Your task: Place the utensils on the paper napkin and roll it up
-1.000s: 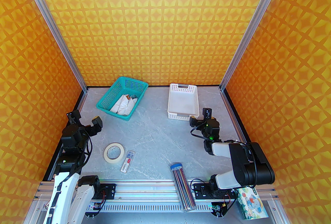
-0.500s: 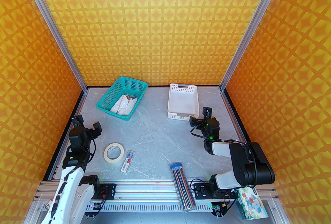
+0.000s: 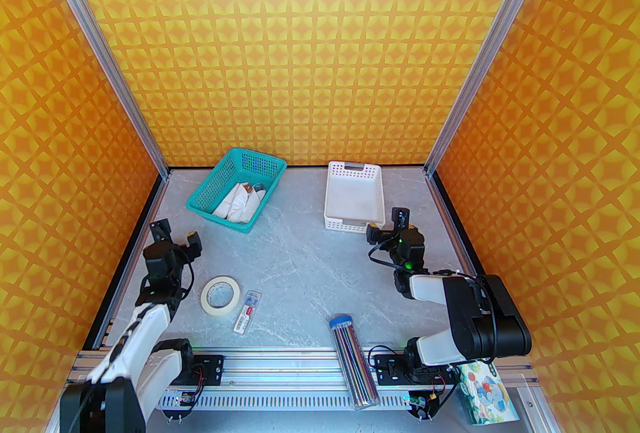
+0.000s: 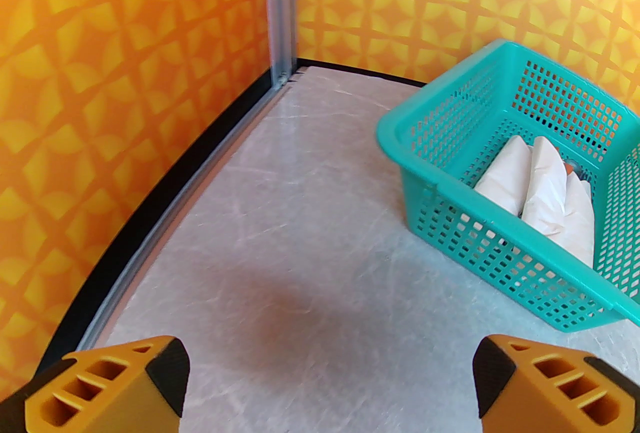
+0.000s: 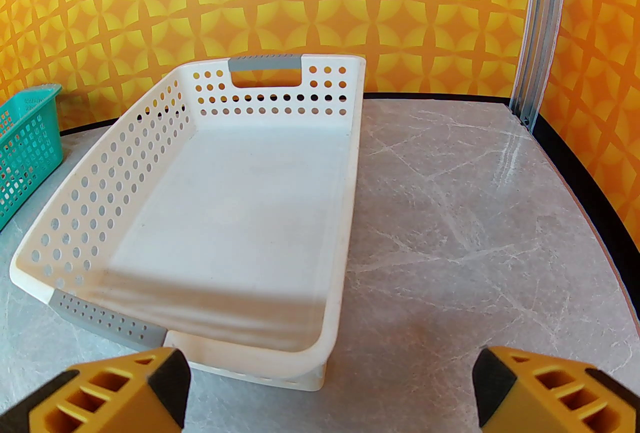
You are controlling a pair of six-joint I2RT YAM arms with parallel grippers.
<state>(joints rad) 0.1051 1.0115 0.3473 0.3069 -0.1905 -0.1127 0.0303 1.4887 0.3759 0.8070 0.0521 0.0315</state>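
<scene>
Left gripper [image 3: 176, 235]: jaws spread wide, empty, facing the teal basket [image 3: 227, 171] of rolled bundles [image 3: 240, 206]. Right gripper [image 5: 330, 386]: equally wide, empty, facing the white tray [image 5: 350, 161]. Its smooth floor is bare white plastic.

Teal basket [image 3: 212, 183] back left — white tray [image 3: 352, 201] back right; tape roll [image 3: 205, 297] nearer.

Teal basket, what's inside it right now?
The teal basket holds white rolled bundles lying side by side, with small reddish and silvery tips poking out at the far end. Whatever is wrapped inside them, and the basket floor beneath them, is covered.
</scene>
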